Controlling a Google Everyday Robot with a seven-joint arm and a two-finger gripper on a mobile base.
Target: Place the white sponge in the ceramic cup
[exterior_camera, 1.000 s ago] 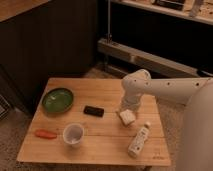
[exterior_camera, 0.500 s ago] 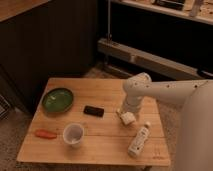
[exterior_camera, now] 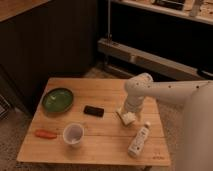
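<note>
A low wooden table (exterior_camera: 105, 145) stands on a speckled floor in a dim room, with dark cabinet fronts and a pale metal rail (exterior_camera: 131, 56) behind it. We see the robot's white arm (exterior_camera: 165, 91) come in from the right and bend down over the right half of the table. Its gripper (exterior_camera: 125, 113) sits low at the white sponge (exterior_camera: 128, 119). Whether it has closed on the sponge or only rests over it, we cannot tell.

The sponge lies right of centre, well in from every edge. A white bottle (exterior_camera: 138, 140) lies on its side just in front of it, slanting toward the back right. A black slab (exterior_camera: 93, 110) lies flat near the middle, to the left of the sponge and apart from it.

The white cup (exterior_camera: 74, 133) stands upright near the front edge, left of centre and well apart from the sponge. Bare boards run between the two, in front of the slab. The cup's wide mouth shows only a pale inside. An orange, carrot-like piece (exterior_camera: 45, 133) lies just left of the cup, close to the front left edge. The green bowl (exterior_camera: 57, 99) sits at the back left, near that side's edge, showing only its own green inside.
</note>
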